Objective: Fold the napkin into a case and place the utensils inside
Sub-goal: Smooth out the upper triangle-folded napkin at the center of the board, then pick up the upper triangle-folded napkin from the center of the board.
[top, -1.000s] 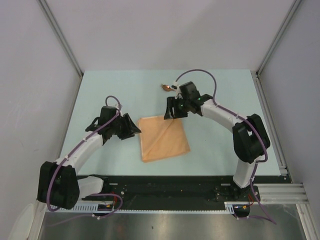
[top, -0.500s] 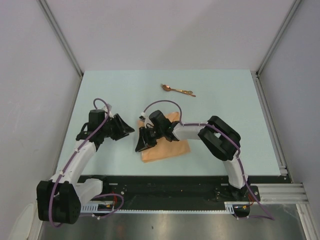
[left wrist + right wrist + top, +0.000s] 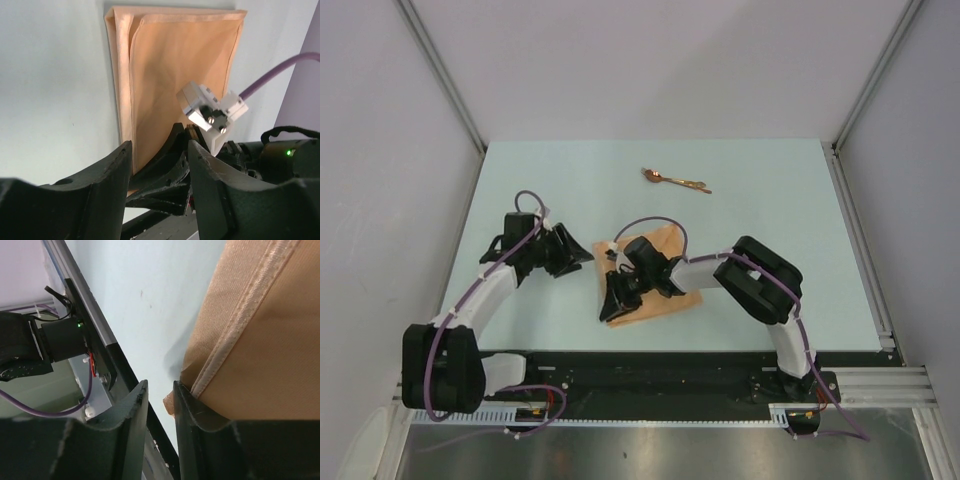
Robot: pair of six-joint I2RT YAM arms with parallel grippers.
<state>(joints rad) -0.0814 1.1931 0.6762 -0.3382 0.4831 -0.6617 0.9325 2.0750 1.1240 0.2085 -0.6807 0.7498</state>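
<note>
Moved: right gripper, from the far side by the utensils to the near-left corner of the napkin; utensils and napkin unshifted.
Right jaws: narrow, table visible between the fingertips, hemmed cloth edge against one finger; hold on the cloth not tellable.
Left gripper: just left of the napkin, apart from the cloth.
Left jaws: wide, nothing between them.
Napkin: folded flat, peach-orange, mid-table, partly under the right arm.
Utensils: copper-coloured, lying together on the far side, well apart from napkin and both grippers.
</note>
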